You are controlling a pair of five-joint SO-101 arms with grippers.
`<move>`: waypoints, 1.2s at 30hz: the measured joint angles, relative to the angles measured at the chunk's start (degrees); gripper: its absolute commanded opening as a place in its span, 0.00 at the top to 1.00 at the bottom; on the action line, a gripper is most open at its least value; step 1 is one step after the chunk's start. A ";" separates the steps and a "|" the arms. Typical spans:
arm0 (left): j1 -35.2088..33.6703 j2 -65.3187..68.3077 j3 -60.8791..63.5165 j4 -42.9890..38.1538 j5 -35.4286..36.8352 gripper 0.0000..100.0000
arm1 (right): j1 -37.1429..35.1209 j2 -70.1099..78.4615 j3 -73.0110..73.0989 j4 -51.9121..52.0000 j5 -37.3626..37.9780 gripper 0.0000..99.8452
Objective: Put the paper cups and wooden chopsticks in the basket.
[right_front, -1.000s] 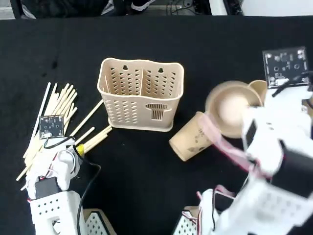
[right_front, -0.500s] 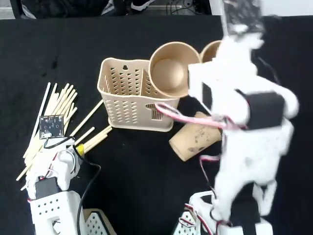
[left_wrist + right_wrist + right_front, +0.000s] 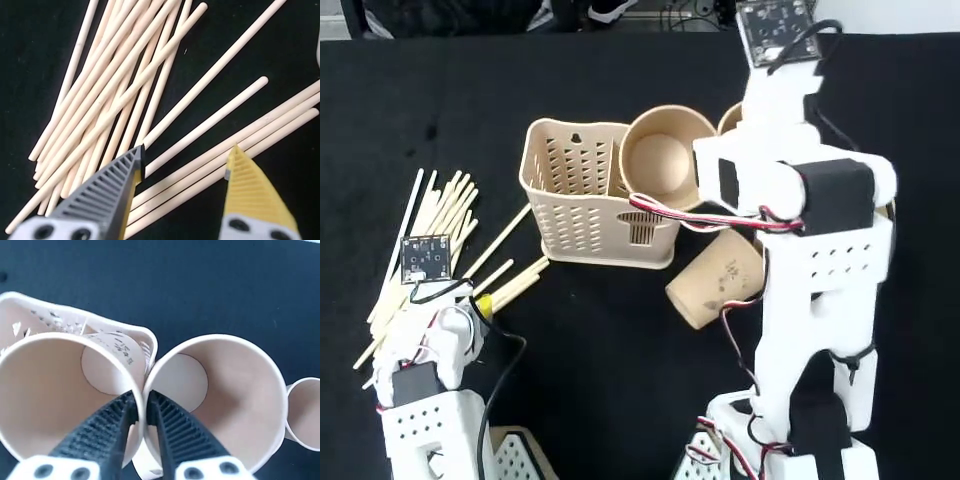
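Right gripper (image 3: 140, 401) is clamped, and it looks like it has two rims in one pinch: one finger inside the cup (image 3: 656, 160), the other inside the second cup (image 3: 732, 118), with both walls squeezed together between them. I can't be fully sure from this angle.

The cup hangs over the right end of the basket (image 3: 570, 215), mouth up and overlapping the rim. The second cup rides just past that end, over bare desk (image 3: 620, 70).

Here's the danger. If the gripper lets go now, only one cup has basket under it; the second would likely drop outside and roll. The first could catch on the rim and tip, since it isn't centred over the compartment. Thin paper walls could also slide out of a doubled grip.

A third cup (image 3: 715, 280) lies on its side near the basket's front corner, under the arm, where it could be knocked.

The basket's left compartment shows nothing inside; the right one is hidden by the cup.

Left gripper (image 3: 187, 155) hovers apart over the chopsticks (image 3: 125, 75), all on the desk.
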 measured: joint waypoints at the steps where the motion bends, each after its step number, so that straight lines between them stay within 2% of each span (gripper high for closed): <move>1: 0.00 0.00 0.00 0.00 0.00 0.73 | 0.00 0.00 0.44 0.00 0.53 0.94; 4: 0.00 0.00 0.00 0.00 0.00 0.73 | 0.00 0.00 1.67 0.00 1.14 0.91; 17: 0.00 0.00 0.00 0.00 0.00 0.73 | 0.00 0.00 6.77 -0.70 1.32 0.90; 22: 0.00 0.00 0.00 0.00 0.00 0.73 | 0.00 0.00 6.77 -0.79 5.19 0.90; 25: 0.00 0.00 0.00 0.00 0.00 0.73 | 1.14 0.09 7.30 -0.35 9.14 0.90; 29: 0.00 0.00 0.00 0.00 0.00 0.73 | 5.54 0.09 11.87 -0.18 18.02 0.90; 34: 0.00 0.00 0.00 0.00 0.00 0.73 | 16.79 0.09 16.44 -0.53 30.59 0.90; 36: 0.00 0.00 0.00 0.00 0.00 0.73 | 22.68 0.09 17.41 -2.46 34.29 0.86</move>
